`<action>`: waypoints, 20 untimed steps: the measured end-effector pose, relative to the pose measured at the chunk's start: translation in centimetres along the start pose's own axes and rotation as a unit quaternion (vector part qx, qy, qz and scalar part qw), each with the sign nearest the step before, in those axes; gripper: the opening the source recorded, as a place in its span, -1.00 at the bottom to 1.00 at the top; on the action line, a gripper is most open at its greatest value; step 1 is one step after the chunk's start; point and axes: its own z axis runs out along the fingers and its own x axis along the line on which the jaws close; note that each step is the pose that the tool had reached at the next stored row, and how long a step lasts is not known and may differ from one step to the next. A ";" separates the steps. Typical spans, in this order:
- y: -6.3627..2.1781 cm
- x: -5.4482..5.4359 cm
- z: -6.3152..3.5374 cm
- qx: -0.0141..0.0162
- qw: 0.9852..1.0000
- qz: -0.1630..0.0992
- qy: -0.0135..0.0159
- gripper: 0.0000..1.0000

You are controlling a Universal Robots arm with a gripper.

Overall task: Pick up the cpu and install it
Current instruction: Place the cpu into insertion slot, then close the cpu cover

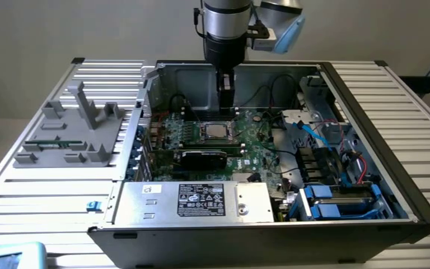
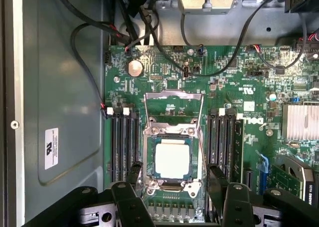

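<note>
Two jaws stand wide apart, gripping nothing, above the cpu (image 2: 172, 158), which lies flat inside its socket (image 2: 147, 152) on the green board (image 2: 164, 72), bracket (image 2: 172, 94) raised. We judge the hazards thus: a cpu seated askew would bend contacts under the bracket; black cables (image 2: 89, 27) nearby could snag the arm (image 1: 223, 28). The computer case (image 1: 237, 70) lies open on a ribbed metal table (image 1: 43, 193); plain grey wall (image 1: 88, 28) behind.

The exterior view looks down from above on the whole computer case (image 1: 275, 241). The wrist view (much closer) looks straight down; both see the cpu (image 2: 172, 158).
</note>
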 end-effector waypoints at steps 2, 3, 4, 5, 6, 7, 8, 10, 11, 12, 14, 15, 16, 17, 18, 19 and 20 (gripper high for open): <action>0.00 0.0 -0.01 0.000 1.000 0.000 0.000 0.27; 0.00 0.0 -0.01 0.000 1.000 0.000 0.000 0.27; 0.00 0.0 0.00 0.000 1.000 0.000 0.000 0.27; 0.00 0.0 0.00 0.000 1.000 0.000 0.000 0.27; 0.00 0.0 0.00 0.000 1.000 0.000 0.000 0.27; 0.00 0.0 0.00 0.000 1.000 0.000 0.000 0.27; 0.00 0.0 -0.01 0.000 1.000 0.000 0.000 0.27; 0.00 0.0 0.00 0.000 1.000 0.000 0.000 0.27; 0.00 0.0 0.00 0.000 1.000 0.000 0.000 0.22; 0.00 0.0 -0.01 0.000 1.000 0.000 0.000 0.22; 0.00 0.0 -0.01 0.000 1.000 0.000 0.000 -0.03; 0.00 0.0 0.00 0.000 1.000 0.000 0.000 -0.03; 0.00 0.0 0.00 0.000 1.000 0.000 0.000 -0.15; 0.00 0.0 0.00 0.000 1.000 0.000 0.000 -0.26; 0.00 0.0 -0.01 0.000 1.000 0.000 0.000 -0.38; 0.00 0.0 -0.01 0.000 1.000 0.000 0.000 -0.38; 0.00 0.0 0.00 0.000 1.000 0.000 0.000 -0.50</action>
